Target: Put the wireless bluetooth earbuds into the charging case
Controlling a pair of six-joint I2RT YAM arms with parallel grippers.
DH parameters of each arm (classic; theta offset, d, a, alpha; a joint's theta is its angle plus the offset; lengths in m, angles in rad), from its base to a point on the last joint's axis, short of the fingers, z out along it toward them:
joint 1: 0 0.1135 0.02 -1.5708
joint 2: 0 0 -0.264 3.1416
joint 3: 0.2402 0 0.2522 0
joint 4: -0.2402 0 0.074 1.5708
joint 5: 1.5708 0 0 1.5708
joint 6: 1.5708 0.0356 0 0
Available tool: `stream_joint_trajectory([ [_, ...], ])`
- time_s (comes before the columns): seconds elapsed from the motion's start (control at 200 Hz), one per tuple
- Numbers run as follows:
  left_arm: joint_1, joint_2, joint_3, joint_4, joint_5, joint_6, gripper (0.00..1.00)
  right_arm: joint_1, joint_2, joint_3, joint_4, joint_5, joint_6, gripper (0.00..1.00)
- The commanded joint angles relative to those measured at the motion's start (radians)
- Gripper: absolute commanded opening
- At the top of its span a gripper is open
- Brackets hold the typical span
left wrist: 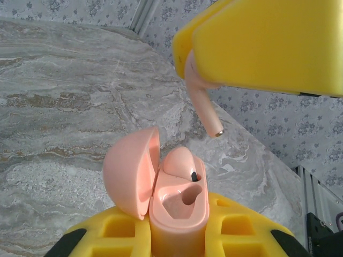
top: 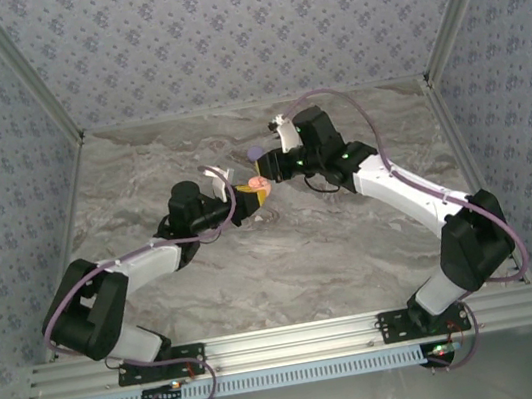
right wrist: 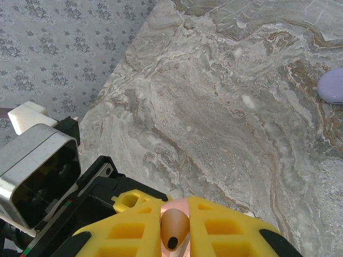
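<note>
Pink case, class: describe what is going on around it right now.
The left gripper holds the pink case open, lid tipped back. One earbud already sits in it; the other slot is empty. The right gripper pinches a second earbud above the case, stem pointing down, not yet inserted.

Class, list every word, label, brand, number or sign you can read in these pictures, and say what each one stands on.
No readable text anywhere.
The pink charging case, the pink earbud above it and the marble table carry no print.
The wallpaper has only a flower pattern.
</note>
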Motion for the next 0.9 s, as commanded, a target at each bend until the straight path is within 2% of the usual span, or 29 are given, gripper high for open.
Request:
stream_joint_trajectory([
  [0.0, -0.009, -0.001, 0.045, 0.019, 0.015, -0.013, 0.09, 0.012, -0.027, 0.035, 0.015, -0.014, -0.024, 0.19],
  [0.895, -0.009, -0.043, 0.085, -0.043, 0.018, -0.02, 0.09, 0.027, 0.008, 0.06, -0.004, -0.014, -0.043, 0.19],
])
